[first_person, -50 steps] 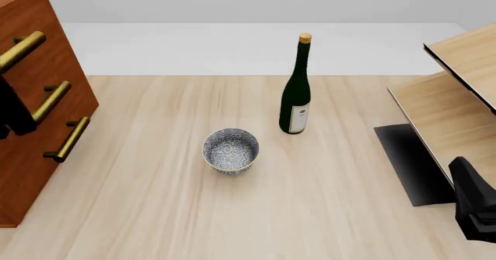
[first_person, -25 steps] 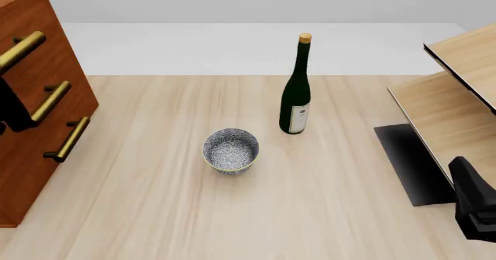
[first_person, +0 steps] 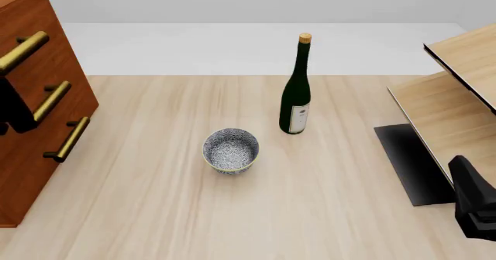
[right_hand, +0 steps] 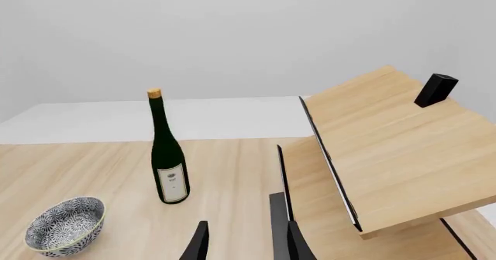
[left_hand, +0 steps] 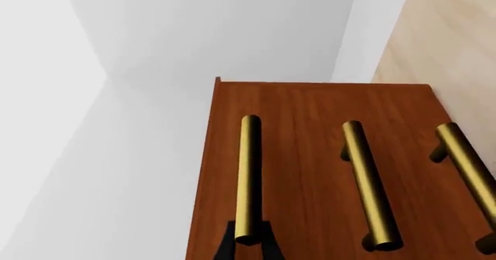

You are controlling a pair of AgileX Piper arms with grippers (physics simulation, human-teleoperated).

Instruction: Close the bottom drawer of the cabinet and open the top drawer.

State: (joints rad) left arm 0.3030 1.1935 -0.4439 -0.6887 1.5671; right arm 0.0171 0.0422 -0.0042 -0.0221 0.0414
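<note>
Far left stands the cabinet (first_person: 35, 91), bottom drawer (first_person: 39, 167) shut flush, top drawer (first_person: 20, 28) flush too; the left gripper (left_hand: 248, 245) straddles the near end of the top brass handle (left_hand: 249, 179), fingers (left_hand: 269, 247) either side, grip uncertain; mid-table sit a patterned bowl (first_person: 230, 150) and a wine bottle (first_person: 295, 91); near right, the right gripper (right_hand: 244, 242) hangs parted, empty, beside the pale shelf unit (first_person: 457, 91).

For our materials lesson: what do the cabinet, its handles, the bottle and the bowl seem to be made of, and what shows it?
Cabinet: reddish-brown wood, judging by faint grain lines, smooth finish.
Handles: polished brass-like metal, with a golden sheen.
Bottle: probably dark green glass, glossy, with a paper-looking label.
Bowl: possibly glazed ceramic, with a fine blue-and-white pattern.
</note>
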